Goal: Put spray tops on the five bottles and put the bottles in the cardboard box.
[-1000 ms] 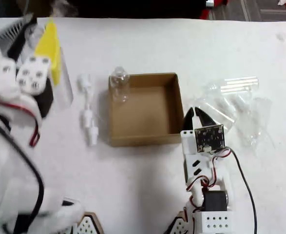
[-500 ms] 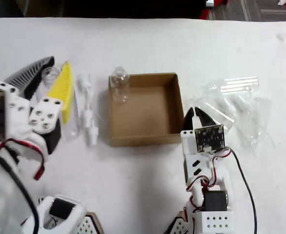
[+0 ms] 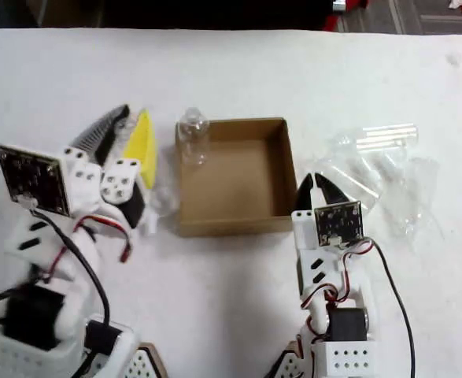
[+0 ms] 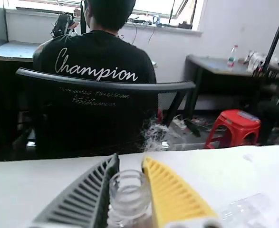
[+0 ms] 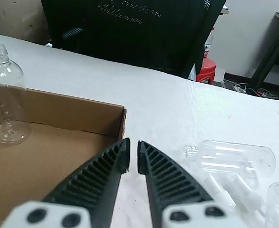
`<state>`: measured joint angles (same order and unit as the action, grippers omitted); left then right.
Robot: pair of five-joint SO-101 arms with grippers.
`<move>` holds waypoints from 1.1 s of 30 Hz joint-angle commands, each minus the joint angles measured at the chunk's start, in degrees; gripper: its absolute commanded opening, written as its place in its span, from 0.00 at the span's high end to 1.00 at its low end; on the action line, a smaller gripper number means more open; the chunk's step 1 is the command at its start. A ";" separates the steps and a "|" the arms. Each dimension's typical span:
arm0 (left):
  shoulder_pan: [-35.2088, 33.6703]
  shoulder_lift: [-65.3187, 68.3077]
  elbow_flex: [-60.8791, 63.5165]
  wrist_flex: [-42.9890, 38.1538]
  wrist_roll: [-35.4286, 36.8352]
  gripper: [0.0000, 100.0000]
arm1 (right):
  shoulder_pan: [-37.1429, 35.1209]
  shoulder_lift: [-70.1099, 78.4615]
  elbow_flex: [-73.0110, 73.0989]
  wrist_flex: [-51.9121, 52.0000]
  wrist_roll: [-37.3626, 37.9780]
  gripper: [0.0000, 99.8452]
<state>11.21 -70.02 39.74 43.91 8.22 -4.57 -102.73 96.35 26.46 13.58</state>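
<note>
We see the left pincer (image 4: 129,164) pinching a clear plastic bottle (image 4: 128,197) by its neck between grey and yellow fingers, just left of the brown cardboard box (image 3: 231,224). That hold probably keeps the open mouth free for a spray top. A second topless clear bottle (image 3: 193,134) stands in the box's far left corner. The right pincer (image 5: 133,156), black fingers nearly pressed together on nothing, rests by the box's near right corner.
</note>
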 commanded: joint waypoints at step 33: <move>9.10 24.66 40.00 -74.64 -12.48 0.98 | 0.22 -0.13 0.53 -0.04 3.69 0.98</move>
<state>20.53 -46.20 78.68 -23.78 -1.80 -4.57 -102.73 96.35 26.46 16.57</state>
